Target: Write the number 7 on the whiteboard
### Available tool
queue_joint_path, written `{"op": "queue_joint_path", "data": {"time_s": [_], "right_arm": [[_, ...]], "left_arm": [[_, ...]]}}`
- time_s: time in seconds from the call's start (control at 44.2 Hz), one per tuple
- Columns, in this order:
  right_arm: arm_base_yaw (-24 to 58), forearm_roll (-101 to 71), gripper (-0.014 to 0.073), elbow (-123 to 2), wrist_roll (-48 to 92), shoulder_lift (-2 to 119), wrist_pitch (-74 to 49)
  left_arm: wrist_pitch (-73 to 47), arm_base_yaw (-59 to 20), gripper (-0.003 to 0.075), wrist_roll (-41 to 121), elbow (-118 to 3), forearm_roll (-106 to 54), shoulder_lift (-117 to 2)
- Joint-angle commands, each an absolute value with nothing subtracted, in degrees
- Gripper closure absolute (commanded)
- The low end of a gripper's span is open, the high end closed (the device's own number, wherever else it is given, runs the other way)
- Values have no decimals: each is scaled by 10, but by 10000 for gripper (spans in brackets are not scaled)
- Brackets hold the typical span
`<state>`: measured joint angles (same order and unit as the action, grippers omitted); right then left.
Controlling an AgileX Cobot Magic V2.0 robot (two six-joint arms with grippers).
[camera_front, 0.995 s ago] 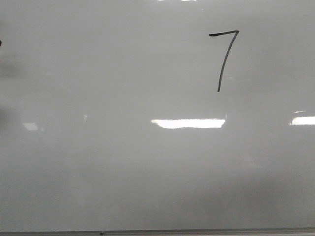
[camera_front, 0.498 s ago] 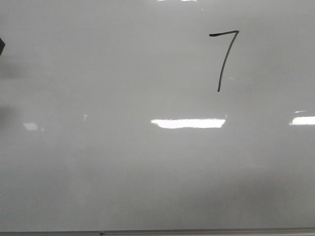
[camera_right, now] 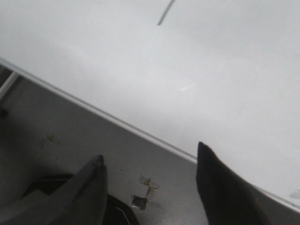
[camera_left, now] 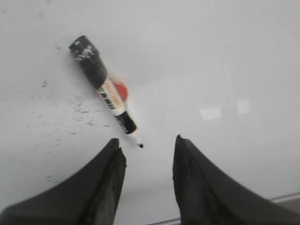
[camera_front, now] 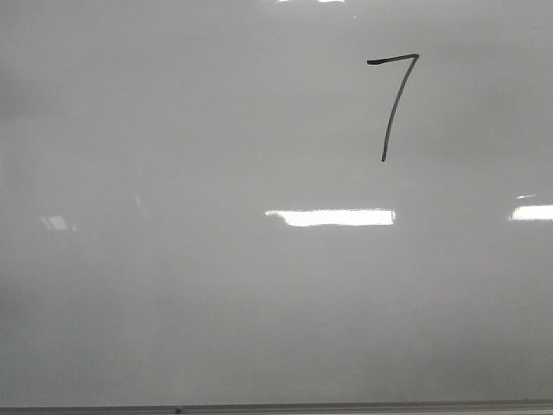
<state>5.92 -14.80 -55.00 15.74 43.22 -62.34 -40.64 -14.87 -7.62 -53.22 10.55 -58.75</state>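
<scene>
Both sets of fingers gape empty: left gripper [camera_left: 145,161] above the marker [camera_left: 105,90], light, stiff, slick; grip mid-barrel. Right gripper [camera_right: 150,176] idles. The number 7 [camera_front: 393,104] sits upper-right on the whiteboard [camera_front: 216,303].

Left pincer [camera_left: 146,157] spread wide, holding nothing, right pincer [camera_right: 150,171] likewise spread

Glossy whiteboard [camera_front: 216,303]; marker [camera_left: 105,90] looks like smooth plastic.
</scene>
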Motion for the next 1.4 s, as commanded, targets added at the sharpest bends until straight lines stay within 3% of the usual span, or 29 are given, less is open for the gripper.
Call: {"op": "queue_joint_path", "data": {"time_s": [0.0,0.181,0.407,0.905,0.973,1.086,1.267,1.335,1.38], "right_arm": [[41,-122,151,-560,90,402,-593],[35,-114,151,-522,55,331,-590],[35,-61,151,-508,22,291,-613],[35,-26,153,-508,0,291,-634],[35,-26,195,-508,0,291,-634],[35,-26,357,-508,0,291,-634],[35,-26,624,-508,0,291,-638],[35,-26,668,-508,0,291,-641],[35,-26,659,-508,0,291,-641]], "left_arm": [[-429,-186,458,-66,-553,108,-522],[-481,-240,458,-66,-531,100,-421],[-485,-253,458,-66,-495,73,-339],[-486,-253,461,-66,-491,73,-330],[-486,-253,461,-66,-491,73,-330],[-485,-253,482,-66,-491,73,-330],[-485,-253,669,-67,-491,73,-330],[-485,-253,740,-68,-491,73,-330],[-485,-253,741,-74,-491,73,-330]]}}
